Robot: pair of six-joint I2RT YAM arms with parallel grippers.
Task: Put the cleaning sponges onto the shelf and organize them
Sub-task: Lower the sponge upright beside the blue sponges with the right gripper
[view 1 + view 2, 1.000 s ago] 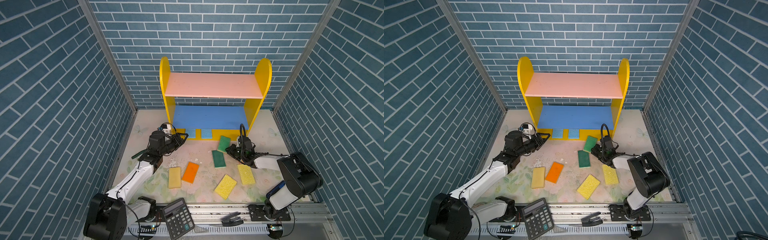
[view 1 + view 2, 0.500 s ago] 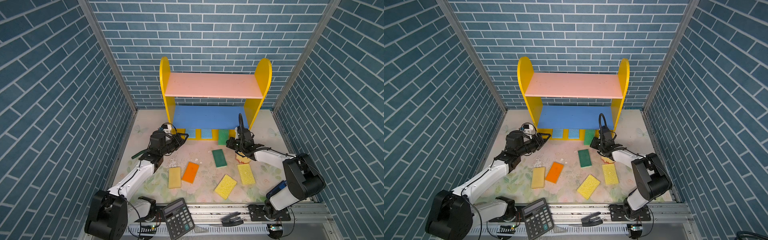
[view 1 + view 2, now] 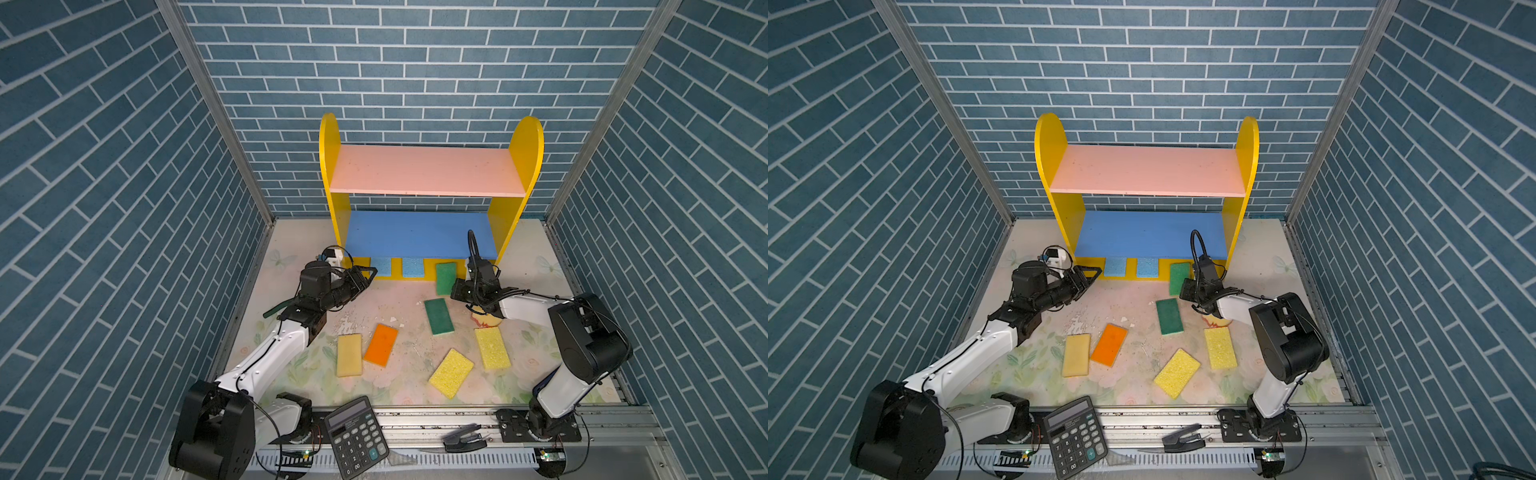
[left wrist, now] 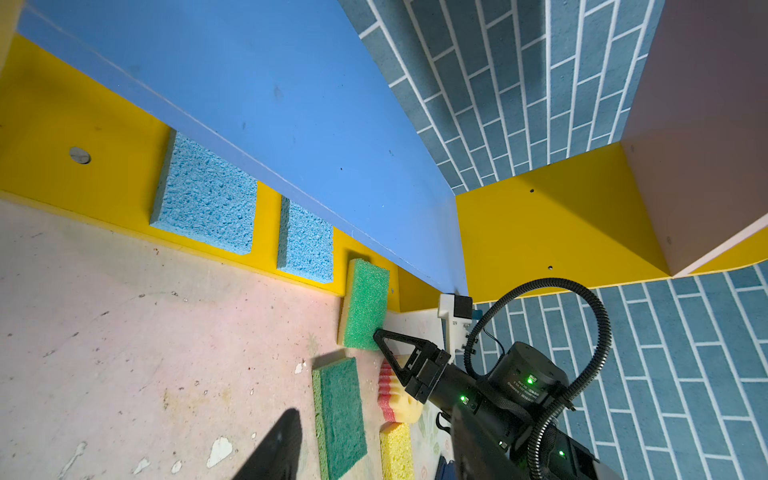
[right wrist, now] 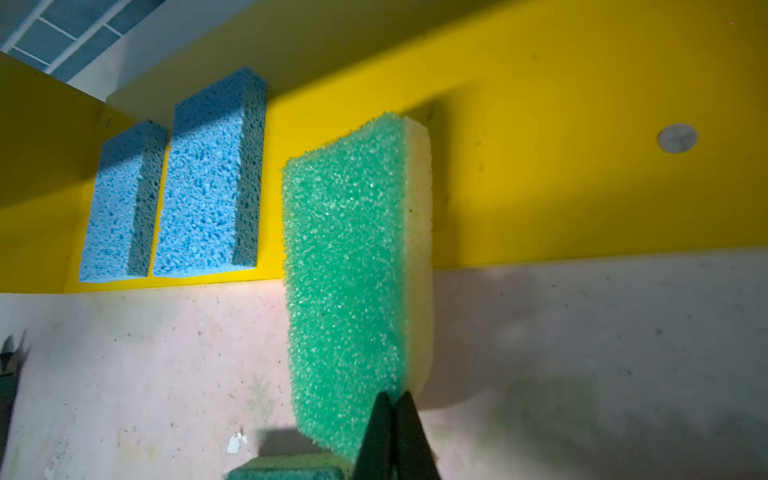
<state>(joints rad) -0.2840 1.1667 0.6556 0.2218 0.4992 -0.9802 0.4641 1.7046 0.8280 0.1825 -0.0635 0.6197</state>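
My right gripper (image 5: 392,409) has its jaws pressed together, tips against the green sponge (image 5: 349,270). The sponge is no longer out on the mat (image 3: 395,299): its far end now rides the shelf (image 5: 582,187) base beside two blue sponges (image 5: 208,187), and it needs pushing further in. My left gripper (image 3: 368,274) hangs with jaws apart, empty. Six loose sponges (image 3: 380,344) wait.

In both top views the blue board (image 3: 419,232) hides the rear of the two blue sponges (image 3: 381,266) (image 3: 412,267) and most of the yellow base (image 3: 397,268). The right arm (image 3: 523,309) covers most of the round sponge (image 3: 485,321). The right wrist view shows only the tips of the right claw (image 5: 393,405), and its edge cuts the dark green sponge (image 5: 286,467). The left claw (image 3: 370,275) shows in its wrist view as two blurred fingers (image 4: 278,444).
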